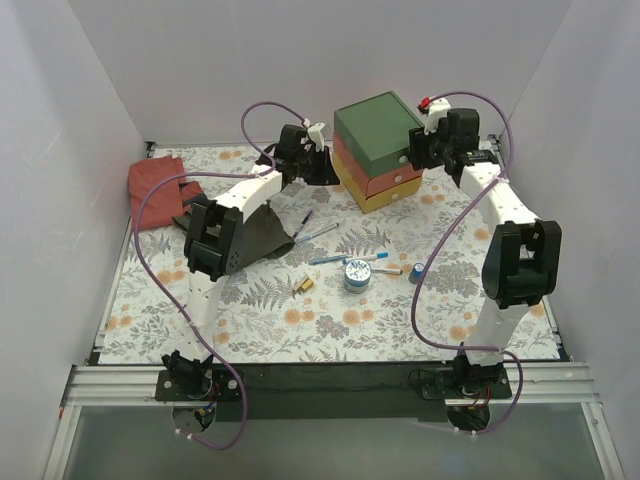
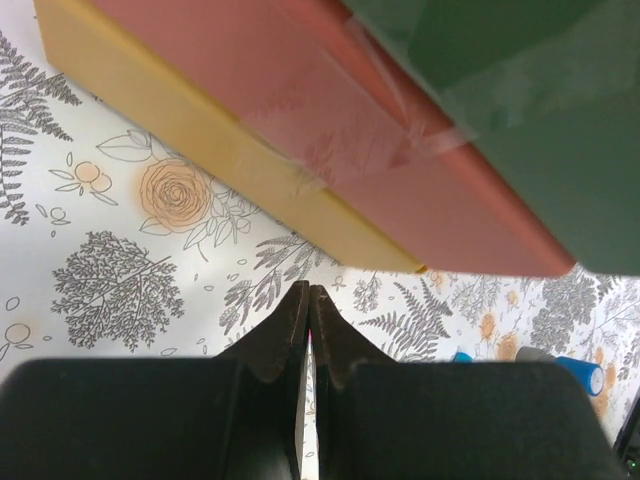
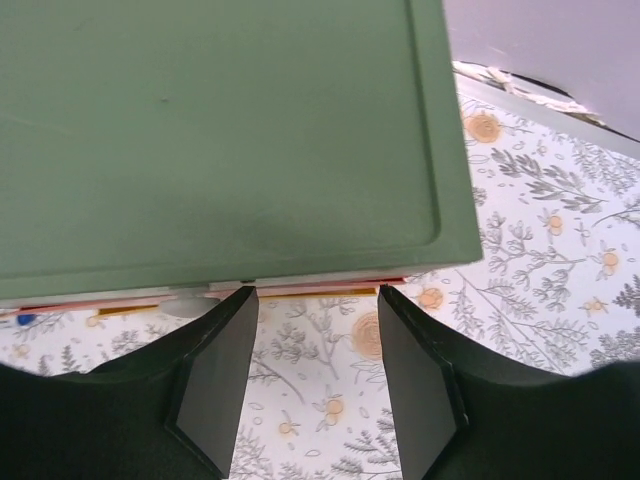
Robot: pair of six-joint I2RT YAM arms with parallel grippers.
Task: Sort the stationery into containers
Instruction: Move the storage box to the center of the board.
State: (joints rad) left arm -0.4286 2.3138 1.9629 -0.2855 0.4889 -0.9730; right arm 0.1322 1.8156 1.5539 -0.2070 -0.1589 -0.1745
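Observation:
The chest (image 1: 378,148) with green, red-orange and yellow drawers stands at the back centre. My left gripper (image 1: 332,172) is shut and empty, low beside the chest's left side; its wrist view (image 2: 308,296) shows the yellow (image 2: 190,125), red-orange (image 2: 340,130) and green (image 2: 520,100) layers just ahead. My right gripper (image 1: 416,155) is open and empty at the chest's right front, above the mat; in its wrist view (image 3: 315,300) it is at the edge of the green top (image 3: 220,130). Pens (image 1: 340,259), a round tin (image 1: 357,274), a blue cylinder (image 1: 417,272) and a brass piece (image 1: 303,285) lie mid-table.
A dark green cloth (image 1: 252,236) lies under the left arm, and a red cloth (image 1: 155,180) is at the back left. Two more pens (image 1: 305,224) lie beside the green cloth. White walls close in on three sides. The blue cylinder also shows in the left wrist view (image 2: 582,373).

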